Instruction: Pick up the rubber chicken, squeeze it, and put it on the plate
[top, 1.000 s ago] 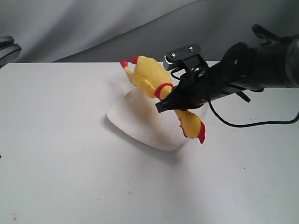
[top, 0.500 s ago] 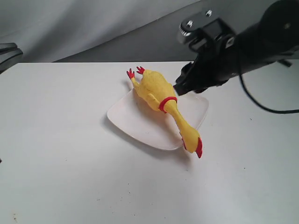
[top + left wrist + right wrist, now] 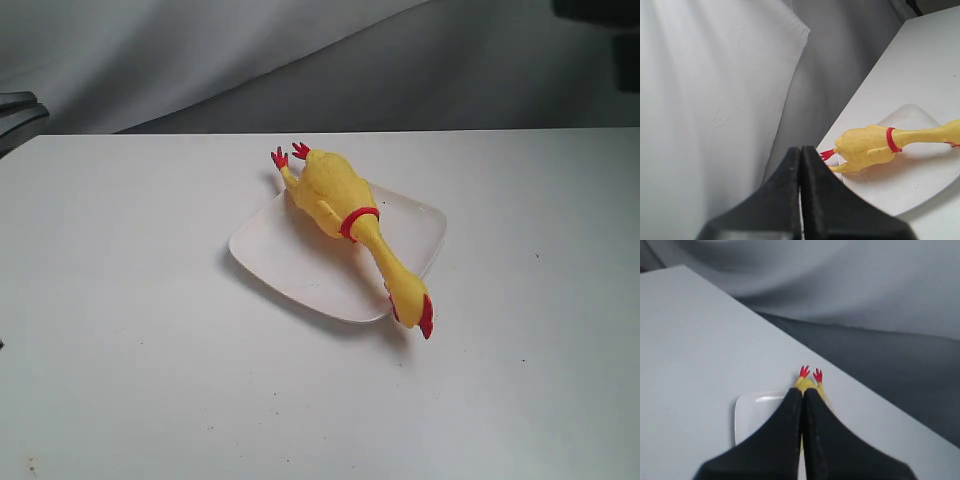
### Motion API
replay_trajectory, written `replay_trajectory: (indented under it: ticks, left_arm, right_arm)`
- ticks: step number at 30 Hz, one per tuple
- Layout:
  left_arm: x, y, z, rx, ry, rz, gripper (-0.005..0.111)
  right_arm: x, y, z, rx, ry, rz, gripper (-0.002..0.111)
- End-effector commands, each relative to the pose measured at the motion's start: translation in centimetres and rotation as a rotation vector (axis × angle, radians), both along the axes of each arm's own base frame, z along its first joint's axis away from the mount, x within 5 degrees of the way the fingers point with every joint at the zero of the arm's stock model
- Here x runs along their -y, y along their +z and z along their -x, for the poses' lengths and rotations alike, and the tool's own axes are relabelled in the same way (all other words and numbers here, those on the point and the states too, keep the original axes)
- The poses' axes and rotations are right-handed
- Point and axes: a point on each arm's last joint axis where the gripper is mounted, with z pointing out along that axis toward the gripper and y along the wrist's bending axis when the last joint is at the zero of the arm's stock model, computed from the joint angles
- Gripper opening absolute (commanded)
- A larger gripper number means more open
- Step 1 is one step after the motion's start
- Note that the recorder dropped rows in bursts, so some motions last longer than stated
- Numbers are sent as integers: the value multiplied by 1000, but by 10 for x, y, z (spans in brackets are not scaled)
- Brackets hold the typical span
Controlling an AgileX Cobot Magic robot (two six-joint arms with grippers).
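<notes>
Placing step apparently complete. Lies diagonally on the plate (image 3: pixel 290 265), head overhanging the rim: the rubber chicken (image 3: pixel 335 195). Pinched together, holding nothing: left end effector (image 3: pixel 801 155), right end effector (image 3: pixel 803 395). Next, probably retreating clear.

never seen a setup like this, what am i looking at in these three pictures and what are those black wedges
This is a robot with two arms working at a white table. The wide picture comes from a camera off the arms. The other two come from small cameras on each arm's wrist. The black wedge in each of those is that arm's own grasping part: the left pincer and the right pincer. Both are shut and hold nothing. On the table sits a white square plate. A yellow rubber chicken with red feet lies across it, its head hanging past the rim nearer the wide camera. Nothing is gripping it.
</notes>
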Motion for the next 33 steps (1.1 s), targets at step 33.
replay_trajectory:
  ticks: [33]
  left_arm:
    - [0, 2, 1, 2, -13, 14, 0]
  right_arm:
    - [81, 9, 151, 389, -358, -268, 0]
